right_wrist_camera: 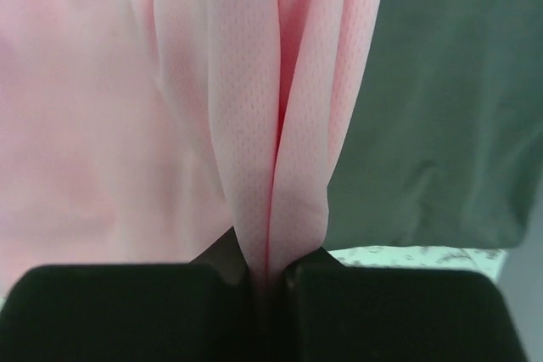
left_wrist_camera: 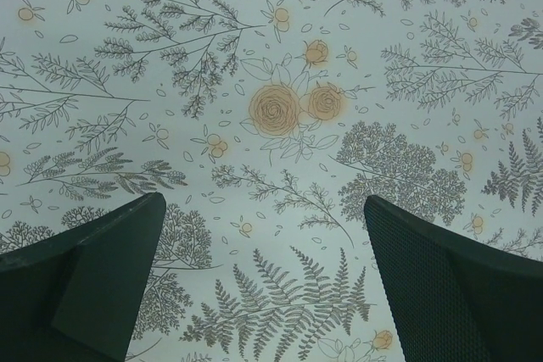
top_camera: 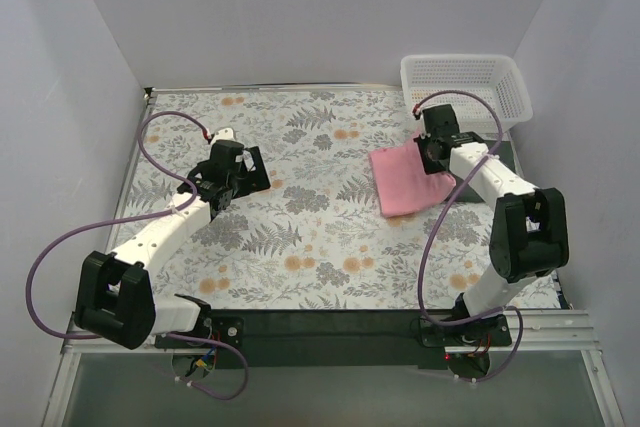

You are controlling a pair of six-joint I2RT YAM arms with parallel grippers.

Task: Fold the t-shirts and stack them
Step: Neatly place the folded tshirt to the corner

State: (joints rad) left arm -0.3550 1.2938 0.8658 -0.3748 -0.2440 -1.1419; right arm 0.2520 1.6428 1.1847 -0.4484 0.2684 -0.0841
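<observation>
The light pink t-shirt [top_camera: 404, 181] lies folded at the right of the floral table cloth. My right gripper [top_camera: 432, 151] is shut on a fold of the pink t-shirt [right_wrist_camera: 280, 158] at its far right corner. The dark green t-shirt [right_wrist_camera: 441, 116] lies flat under and to the right of the pink one; in the top view only a dark edge [top_camera: 508, 154] shows beside the arm. My left gripper [top_camera: 250, 169] is open and empty over the left of the cloth; in the left wrist view its fingers [left_wrist_camera: 93, 281] stand wide apart above the bare pattern.
A white plastic mesh basket [top_camera: 465, 87] stands at the back right corner. The floral table cloth [top_camera: 300, 217] covers the table. Grey walls close in the left, back and right sides. Purple cables loop off both arms.
</observation>
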